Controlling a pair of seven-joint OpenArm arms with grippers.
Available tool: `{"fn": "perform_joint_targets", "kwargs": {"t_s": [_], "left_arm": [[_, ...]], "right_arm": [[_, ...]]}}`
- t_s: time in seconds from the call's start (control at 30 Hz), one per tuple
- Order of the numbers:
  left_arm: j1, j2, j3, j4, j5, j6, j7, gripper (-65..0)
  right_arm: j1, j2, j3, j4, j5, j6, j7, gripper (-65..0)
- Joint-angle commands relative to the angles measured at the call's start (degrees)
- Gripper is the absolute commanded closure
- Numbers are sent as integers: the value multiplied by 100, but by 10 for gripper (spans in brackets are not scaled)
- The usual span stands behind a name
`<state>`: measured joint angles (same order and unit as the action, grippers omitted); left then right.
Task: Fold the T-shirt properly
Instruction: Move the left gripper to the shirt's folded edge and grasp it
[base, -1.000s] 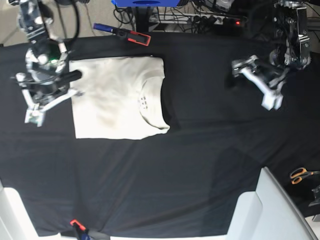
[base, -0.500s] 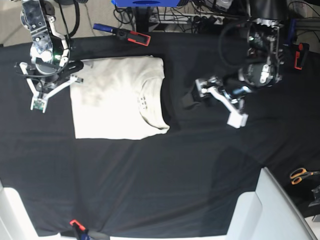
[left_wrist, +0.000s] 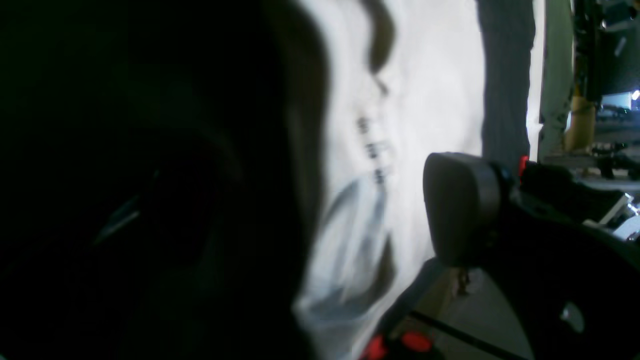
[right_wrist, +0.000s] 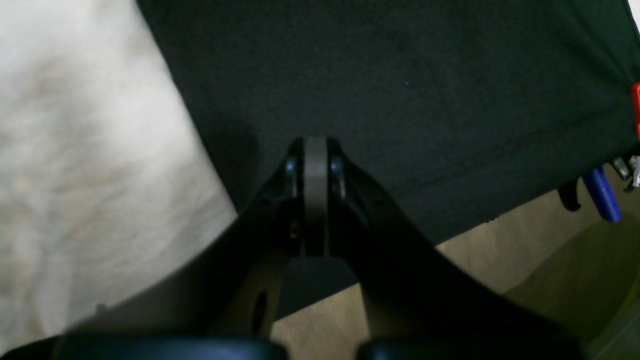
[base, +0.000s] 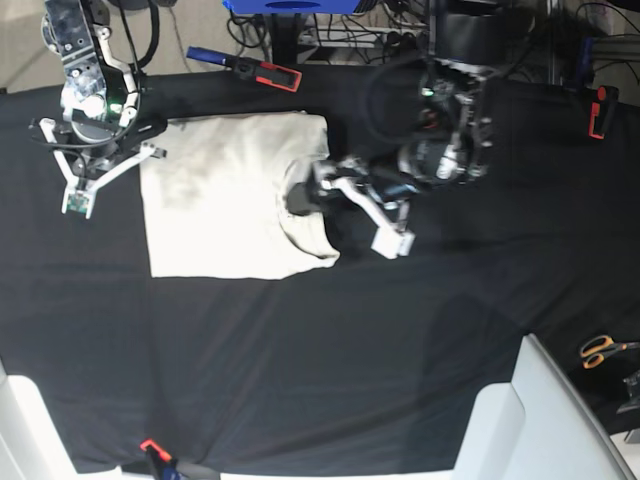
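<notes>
The cream T-shirt (base: 225, 195) lies folded into a rectangle on the black table cloth (base: 300, 350), with its collar and small label facing right. My left gripper (base: 345, 215) is open at the collar edge, one dark pad (base: 300, 196) over the fabric and the white finger (base: 392, 238) over the cloth. The left wrist view shows the shirt (left_wrist: 430, 100) between its spread fingers, one pad (left_wrist: 460, 205) on the right. My right gripper (base: 80, 195) is shut and empty beside the shirt's left edge. In the right wrist view the closed fingertips (right_wrist: 315, 170) hang over black cloth next to the shirt (right_wrist: 75, 150).
A blue-and-red clamp (base: 245, 65) lies at the table's back edge, and a red clamp (base: 598, 110) is at the far right. Orange-handled scissors (base: 600, 350) lie at the right. A white panel (base: 540, 420) stands at the front right corner. Another clamp (base: 155, 455) grips the front edge.
My left arm has swept from the far right of the table to the shirt's collar, gripper open. My right gripper moved a little toward the back and stays by the shirt's left edge.
</notes>
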<state>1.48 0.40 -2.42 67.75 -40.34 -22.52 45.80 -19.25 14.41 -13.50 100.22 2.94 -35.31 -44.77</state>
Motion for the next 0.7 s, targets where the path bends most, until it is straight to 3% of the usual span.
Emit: {"fn": "perform_joint_targets", "kwargs": {"t_s": [0.0, 0.47, 0.67], "left_arm": [[33, 43, 26, -45, 179, 94, 145, -640], [-73, 377, 53, -432, 214, 112, 48, -640], [-257, 377, 694, -520, 469, 112, 48, -638]], "right_arm": [[30, 49, 9, 83, -70, -25, 113, 0], [12, 49, 9, 83, -70, -25, 113, 0], [12, 49, 9, 83, -70, -25, 113, 0]]}}
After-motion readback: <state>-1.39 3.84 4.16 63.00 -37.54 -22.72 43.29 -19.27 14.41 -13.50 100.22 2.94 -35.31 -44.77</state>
